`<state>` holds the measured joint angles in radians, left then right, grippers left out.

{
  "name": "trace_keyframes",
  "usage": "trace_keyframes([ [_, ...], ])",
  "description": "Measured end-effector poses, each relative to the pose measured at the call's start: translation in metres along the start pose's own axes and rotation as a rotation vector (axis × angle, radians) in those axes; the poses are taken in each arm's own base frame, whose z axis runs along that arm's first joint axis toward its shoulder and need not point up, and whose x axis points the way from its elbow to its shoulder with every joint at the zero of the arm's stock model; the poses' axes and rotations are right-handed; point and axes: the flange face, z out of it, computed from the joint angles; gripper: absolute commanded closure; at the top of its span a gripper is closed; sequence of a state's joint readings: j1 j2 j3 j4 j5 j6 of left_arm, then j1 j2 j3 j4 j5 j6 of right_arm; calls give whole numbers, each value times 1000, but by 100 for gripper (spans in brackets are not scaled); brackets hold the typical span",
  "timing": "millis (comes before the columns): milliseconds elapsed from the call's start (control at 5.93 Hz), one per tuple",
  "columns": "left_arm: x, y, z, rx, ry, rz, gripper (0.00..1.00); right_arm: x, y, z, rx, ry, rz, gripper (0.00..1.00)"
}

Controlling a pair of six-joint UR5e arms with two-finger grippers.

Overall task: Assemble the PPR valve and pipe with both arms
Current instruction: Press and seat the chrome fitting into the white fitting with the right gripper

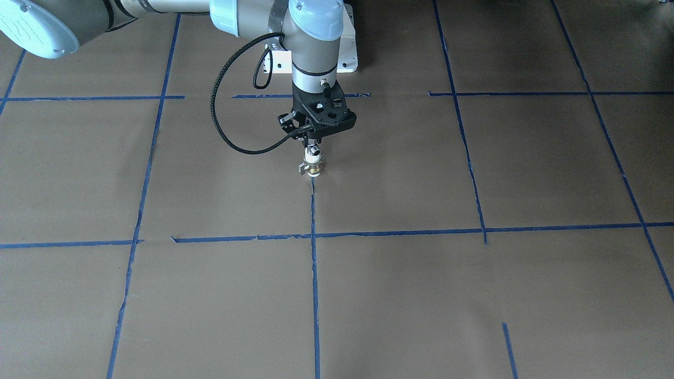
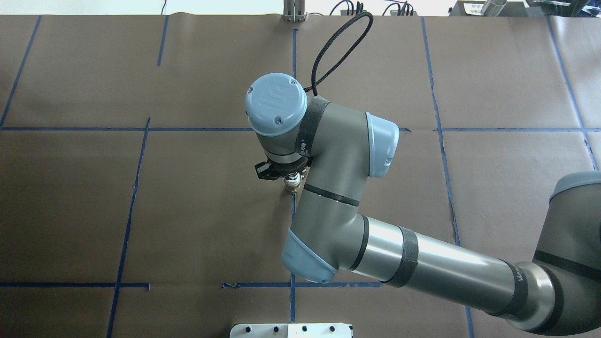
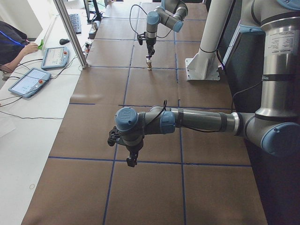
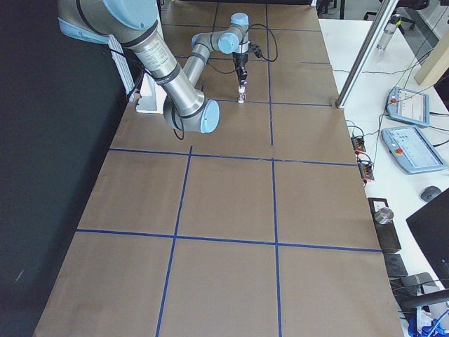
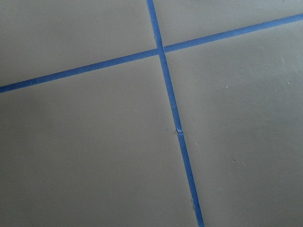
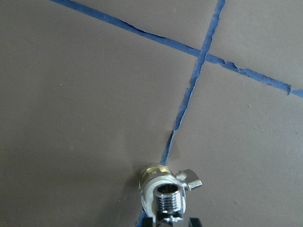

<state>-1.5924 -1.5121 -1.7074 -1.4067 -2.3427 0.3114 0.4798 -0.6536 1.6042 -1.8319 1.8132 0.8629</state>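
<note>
The PPR valve point(image 1: 313, 166) is held upright above the brown table over a blue tape line, with its brass middle and small silver lever showing. The silver pipe fitting point(image 6: 169, 199) sits on the valve's white upper end point(image 6: 158, 185), open threaded end facing sideways. My right gripper point(image 1: 314, 142) points straight down over it, and its fingertips point(image 6: 148, 221) flank the fitting, shut on it. The valve also shows in the overhead view point(image 2: 292, 186) under the right wrist. My left gripper point(image 3: 132, 159) hangs above the table far from the valve; I cannot tell whether it is open or shut.
The table is brown paper with a grid of blue tape lines point(image 1: 314, 273). The white pedestal base point(image 1: 347, 52) stands behind the right gripper. An upright metal post point(image 3: 70, 33) and operator tablets point(image 3: 30, 82) are at the table's far side.
</note>
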Motion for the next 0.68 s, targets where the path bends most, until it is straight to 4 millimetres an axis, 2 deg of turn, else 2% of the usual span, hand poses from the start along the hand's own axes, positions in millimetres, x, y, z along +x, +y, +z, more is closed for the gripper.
trace_keyframes([
  [338, 0, 0, 0, 0, 0, 0, 0, -5, 6, 5, -9, -1, -5, 100],
  [506, 0, 0, 0, -1, 0, -1, 0, -5, 8, 8, -13, -1, -10, 96],
  [675, 0, 0, 0, -1, 0, -1, 0, -5, 9, 10, -15, 1, -15, 75],
])
